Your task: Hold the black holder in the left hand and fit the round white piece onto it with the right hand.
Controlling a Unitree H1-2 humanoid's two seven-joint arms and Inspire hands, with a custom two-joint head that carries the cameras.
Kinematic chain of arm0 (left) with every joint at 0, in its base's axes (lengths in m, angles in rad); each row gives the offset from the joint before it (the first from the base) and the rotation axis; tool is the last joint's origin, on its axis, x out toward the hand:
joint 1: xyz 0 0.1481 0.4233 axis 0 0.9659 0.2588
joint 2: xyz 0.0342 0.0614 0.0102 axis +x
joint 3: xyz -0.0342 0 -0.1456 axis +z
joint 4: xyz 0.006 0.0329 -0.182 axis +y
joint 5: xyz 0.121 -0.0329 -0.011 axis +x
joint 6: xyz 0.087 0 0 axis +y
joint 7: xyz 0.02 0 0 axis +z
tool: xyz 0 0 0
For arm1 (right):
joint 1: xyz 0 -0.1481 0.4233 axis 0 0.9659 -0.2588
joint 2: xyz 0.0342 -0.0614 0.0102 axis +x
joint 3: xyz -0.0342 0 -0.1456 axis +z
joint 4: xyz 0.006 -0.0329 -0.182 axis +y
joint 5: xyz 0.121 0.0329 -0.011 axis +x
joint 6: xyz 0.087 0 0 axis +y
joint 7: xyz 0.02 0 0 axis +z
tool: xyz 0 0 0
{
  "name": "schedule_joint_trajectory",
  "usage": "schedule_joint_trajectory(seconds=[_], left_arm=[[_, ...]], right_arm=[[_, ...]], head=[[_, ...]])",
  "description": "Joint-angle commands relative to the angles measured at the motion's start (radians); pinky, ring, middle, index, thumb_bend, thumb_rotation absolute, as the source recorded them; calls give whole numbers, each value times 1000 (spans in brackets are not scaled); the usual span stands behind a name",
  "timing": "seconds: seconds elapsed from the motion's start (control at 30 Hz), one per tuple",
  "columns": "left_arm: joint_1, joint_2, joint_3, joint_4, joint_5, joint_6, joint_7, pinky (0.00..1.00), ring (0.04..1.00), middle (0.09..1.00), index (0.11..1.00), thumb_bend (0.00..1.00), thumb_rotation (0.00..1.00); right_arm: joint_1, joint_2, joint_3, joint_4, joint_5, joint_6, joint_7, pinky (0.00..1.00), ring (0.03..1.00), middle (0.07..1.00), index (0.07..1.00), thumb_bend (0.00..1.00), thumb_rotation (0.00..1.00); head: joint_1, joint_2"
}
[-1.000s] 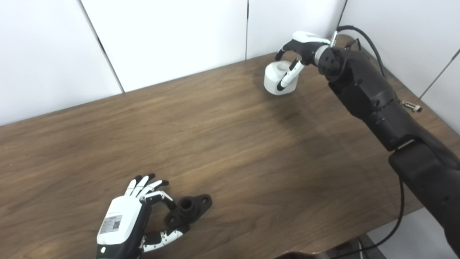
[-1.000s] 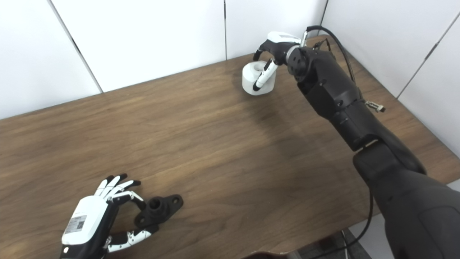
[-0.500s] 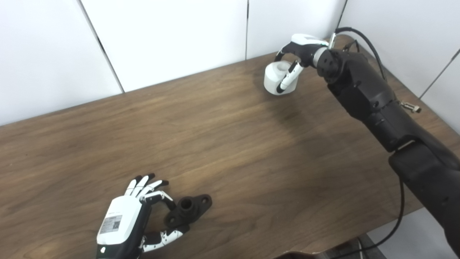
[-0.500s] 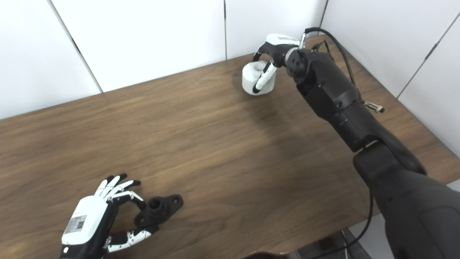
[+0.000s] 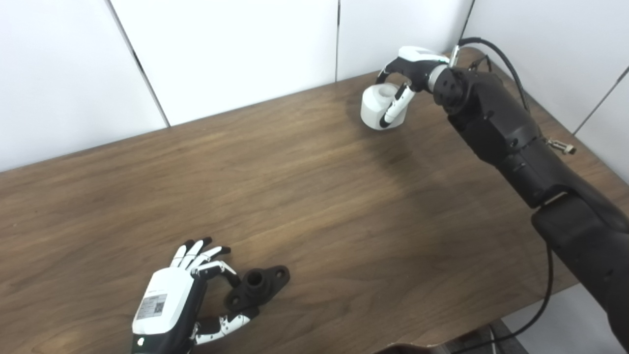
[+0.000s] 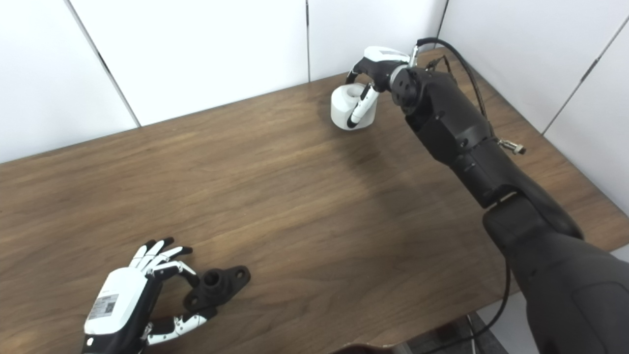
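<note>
**Op:** Right, my right hand (image 5: 404,73) is curled over the round white piece (image 5: 378,107) at the table's (image 5: 314,187) far edge, thumb down its near side, fingers behind. I read that as a grasp, contact unconfirmed.

**Obs:** And the left?

**Op:** Left hand (image 5: 189,295) is pinching the black holder. The black holder (image 5: 256,285) lies flat in its fingertips, socket up, between thumb and fingers, presumably held ready for the white piece. Both parts sit well apart.

Dark brown wood grain across the table (image 5: 314,196). Matte black on the holder (image 5: 258,285); plain white on the round piece (image 5: 376,105). White shells with black fingertips on left hand (image 5: 172,300) and right hand (image 5: 410,61).
</note>
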Motion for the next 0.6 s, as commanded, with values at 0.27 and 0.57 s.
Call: schedule_joint_trajectory(seconds=[0.27, 0.57], left_arm=[[38, 19, -12, 30, 19, 13, -68, 990, 945, 834, 486, 521, 57], [38, 9, -5, 32, 14, 14, -63, 992, 947, 832, 486, 521, 57]], right_arm=[[-24, -39, -20, -9, 40, -79, -72, 980, 941, 824, 487, 522, 132], [-16, -54, -14, -1, 46, -112, -62, 939, 909, 802, 488, 521, 135]], head=[[4, -1], [8, -2]])
